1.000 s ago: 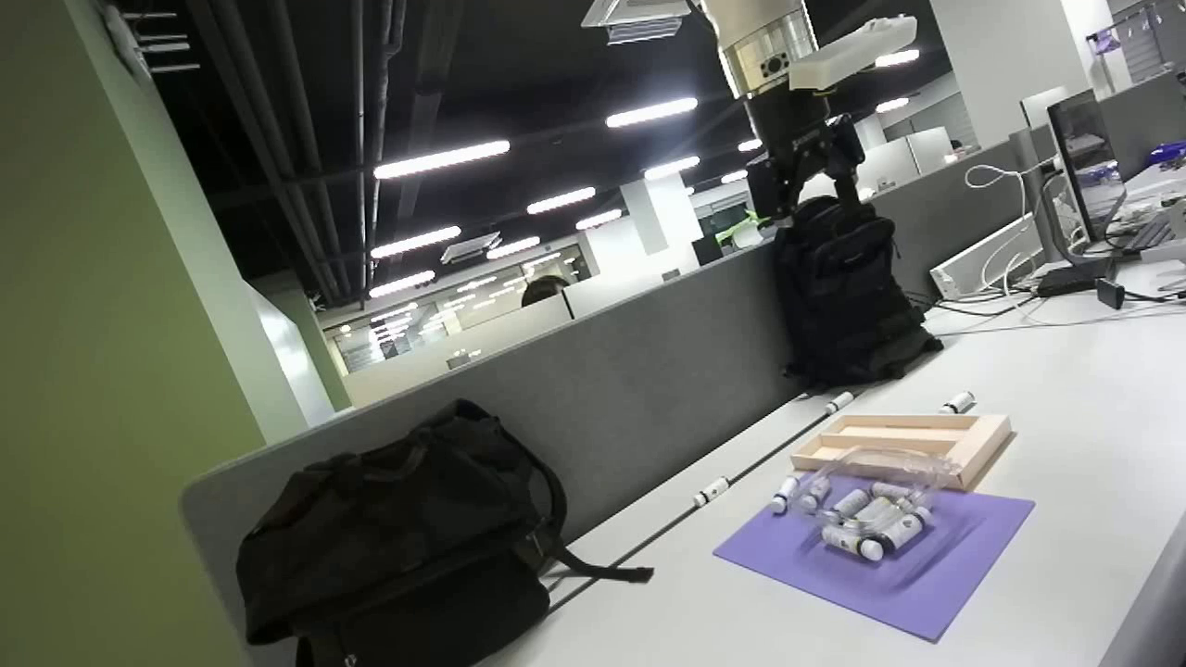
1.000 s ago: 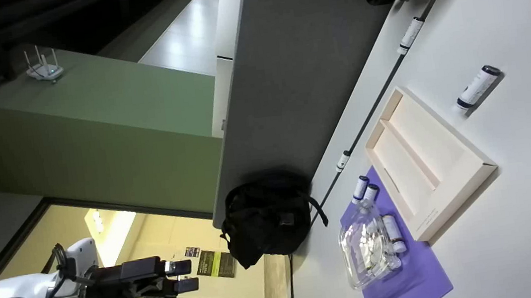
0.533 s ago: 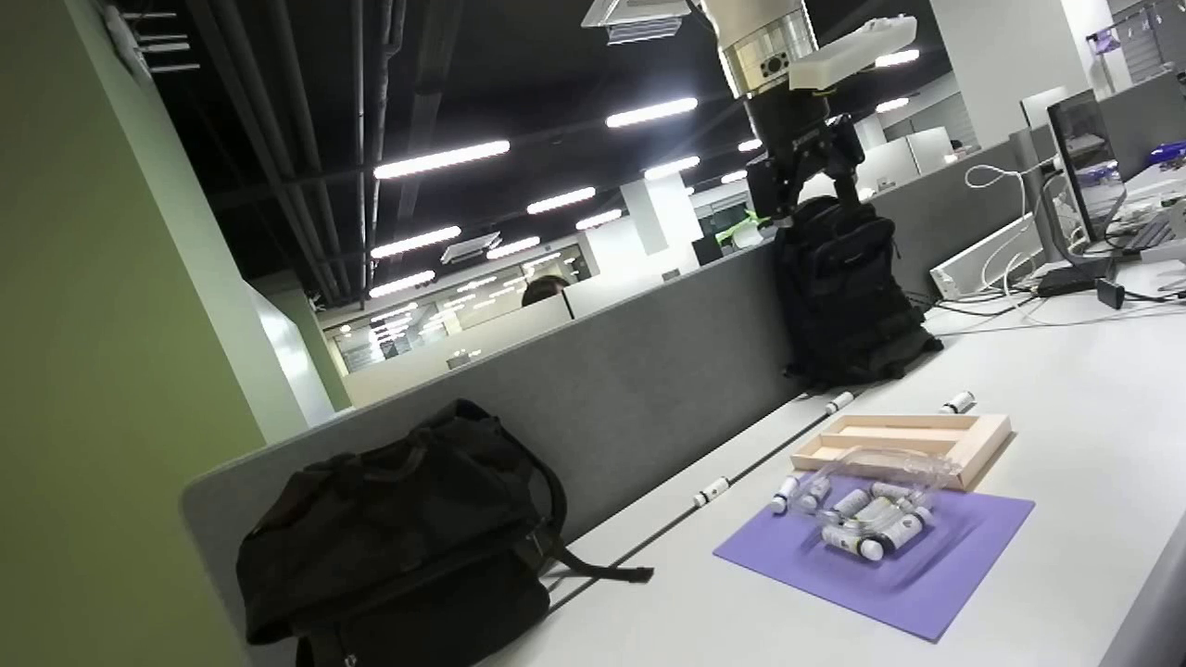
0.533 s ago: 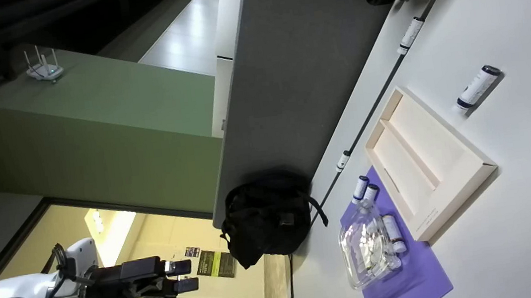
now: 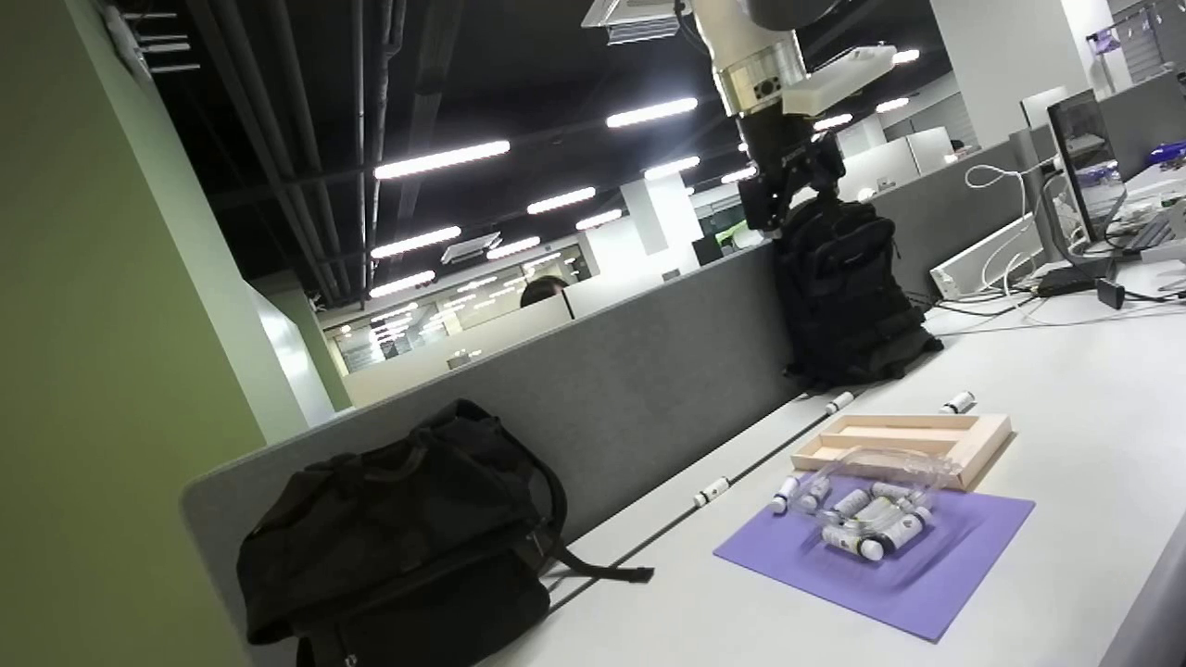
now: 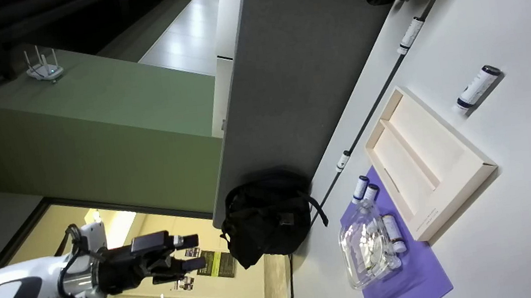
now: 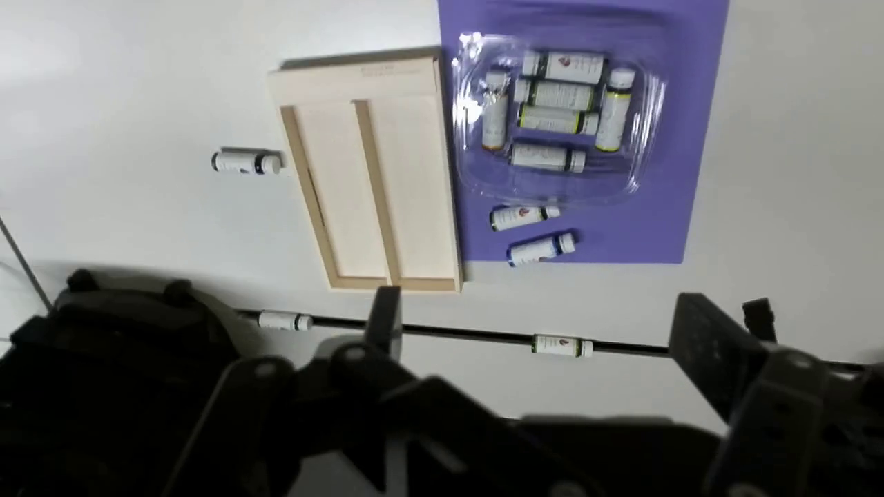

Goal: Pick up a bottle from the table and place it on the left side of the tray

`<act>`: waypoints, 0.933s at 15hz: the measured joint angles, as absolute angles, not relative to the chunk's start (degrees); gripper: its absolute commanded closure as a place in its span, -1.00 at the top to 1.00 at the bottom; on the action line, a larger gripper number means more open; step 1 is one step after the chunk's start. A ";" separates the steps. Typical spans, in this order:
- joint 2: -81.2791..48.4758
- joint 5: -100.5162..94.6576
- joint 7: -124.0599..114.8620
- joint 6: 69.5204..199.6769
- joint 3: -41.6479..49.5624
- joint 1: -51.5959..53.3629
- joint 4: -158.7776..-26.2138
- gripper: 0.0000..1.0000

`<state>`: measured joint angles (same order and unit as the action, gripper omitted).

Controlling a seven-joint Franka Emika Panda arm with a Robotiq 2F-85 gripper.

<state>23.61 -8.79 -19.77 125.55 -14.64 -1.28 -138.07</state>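
In the wrist view the gripper (image 7: 541,305) gapes, holding nothing; a likely bottle (image 7: 558,346) lies at lower centre, the tray (image 7: 416,183) upper left; approach seems in hand, next needing alignment, then descent.

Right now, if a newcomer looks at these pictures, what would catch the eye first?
Most likely the purple mat, bright against the white table, with small bottles showing through the clear container on it. Along one edge of the mat lies the pale wooden tray, and a large black bag stands out at the lower left of an exterior view. The open gripper hangs above the table, holding nothing.
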 measured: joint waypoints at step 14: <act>-17.08 -24.10 -9.62 128.93 -5.56 1.91 -97.89 1.00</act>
